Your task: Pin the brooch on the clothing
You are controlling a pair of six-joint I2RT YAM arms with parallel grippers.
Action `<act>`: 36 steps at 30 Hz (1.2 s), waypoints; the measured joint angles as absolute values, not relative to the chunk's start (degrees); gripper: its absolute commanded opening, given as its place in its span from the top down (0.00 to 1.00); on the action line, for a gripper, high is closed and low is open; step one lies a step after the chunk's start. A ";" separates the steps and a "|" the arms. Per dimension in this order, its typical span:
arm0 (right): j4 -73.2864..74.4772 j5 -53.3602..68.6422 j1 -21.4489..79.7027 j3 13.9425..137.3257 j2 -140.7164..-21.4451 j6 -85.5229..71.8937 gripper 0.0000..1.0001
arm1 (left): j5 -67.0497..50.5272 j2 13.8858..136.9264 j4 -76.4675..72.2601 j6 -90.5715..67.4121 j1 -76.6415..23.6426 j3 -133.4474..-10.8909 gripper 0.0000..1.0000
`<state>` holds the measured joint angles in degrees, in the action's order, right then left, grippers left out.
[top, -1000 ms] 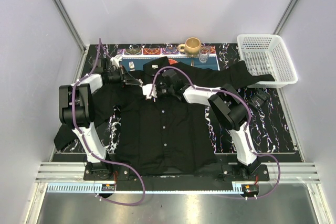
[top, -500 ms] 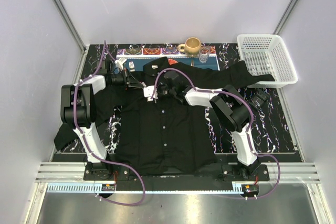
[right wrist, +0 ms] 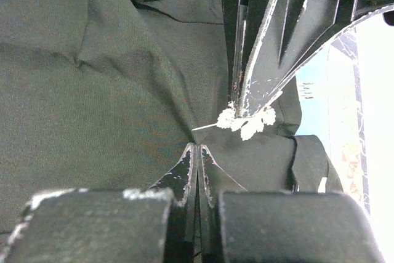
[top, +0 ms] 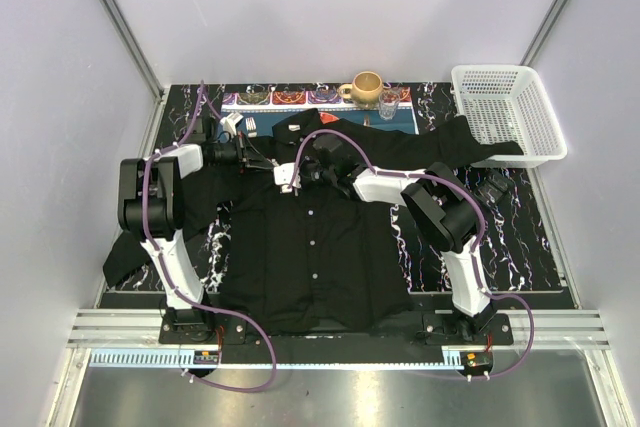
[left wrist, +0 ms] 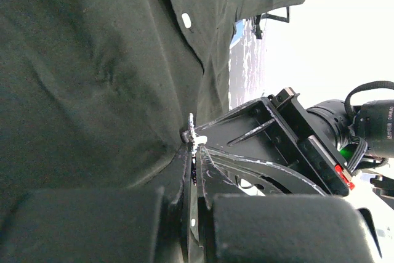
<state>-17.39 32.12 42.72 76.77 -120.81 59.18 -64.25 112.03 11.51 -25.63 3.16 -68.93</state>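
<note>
Right wrist: jagged whitish brooch (right wrist: 246, 121) beside creased black clothing (right wrist: 92, 103).

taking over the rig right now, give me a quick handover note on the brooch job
Left hand: shut on the brooch, held at its fingertips with the pin pointing at the cloth.
Right hand: shut, pinching a fold of the black shirt near the collar.
Shirt lies spread out, front up.
Done: brooch in hand, at the pinched fold.
Left: push the pin through and fasten it. I cannot tell if it has pierced the cloth yet.
</note>
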 measured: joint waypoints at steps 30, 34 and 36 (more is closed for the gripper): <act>-18.15 32.45 42.76 76.53 -120.62 59.35 1.00 | -64.25 113.45 10.41 -26.44 3.16 -70.41 1.00; -18.17 32.45 42.76 76.53 -120.62 59.35 1.00 | -64.27 113.45 10.46 -26.41 3.16 -70.41 1.00; -18.17 32.45 42.76 76.53 -120.62 59.35 1.00 | -64.25 113.45 10.55 -26.39 3.16 -70.41 1.00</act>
<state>-18.17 32.45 42.76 76.53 -120.62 59.35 -64.25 113.45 10.55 -26.39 3.16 -70.41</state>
